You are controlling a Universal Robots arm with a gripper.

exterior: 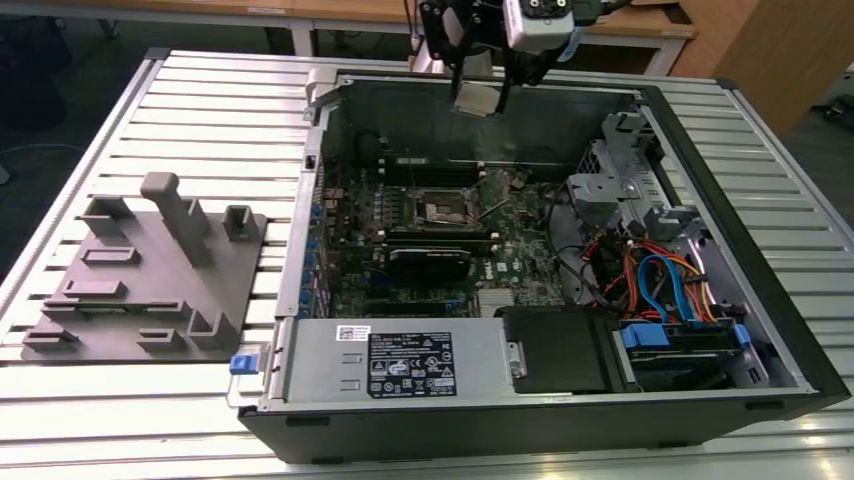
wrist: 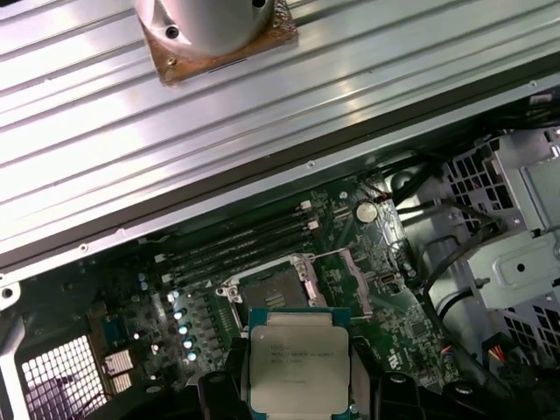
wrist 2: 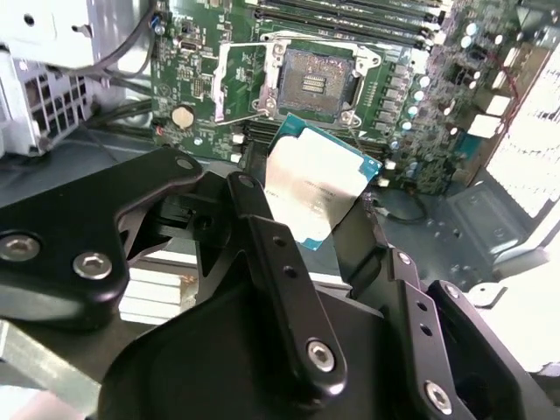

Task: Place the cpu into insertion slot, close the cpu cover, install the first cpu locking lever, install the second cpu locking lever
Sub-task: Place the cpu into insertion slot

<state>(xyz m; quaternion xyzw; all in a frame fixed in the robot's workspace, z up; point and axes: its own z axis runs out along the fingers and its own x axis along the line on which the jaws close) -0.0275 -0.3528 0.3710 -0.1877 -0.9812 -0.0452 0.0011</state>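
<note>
The cpu (wrist: 300,363), a small square chip with a dull silver top and a thin green edge, hangs in the air, pinched by two opposite edges between the black fingers of the end effector (wrist 2: 312,214), which is closed firmly on it. Gripping by the edges probably keeps the underside free, so the chip can go down flat. In the exterior view the chip is seen just below the top edge of the far wall of the open computer case (exterior: 747,150), well apart from the board below. The insertion slot (wrist 2: 315,83) is a square black socket with a dark middle, and it sits empty on the green motherboard (wrist: 411,324). The cpu cover (wrist 2: 234,83), a thin silvery frame with a cut-out middle, is swung open just beside the socket, leaving it exposed to receive the chip. The case lies on its side on a ribbed metal counter (exterior: 200,110). A grey fixture (exterior: 147,290) with upright blocks rests on the counter at the exterior view's left, apart from the case.
</note>
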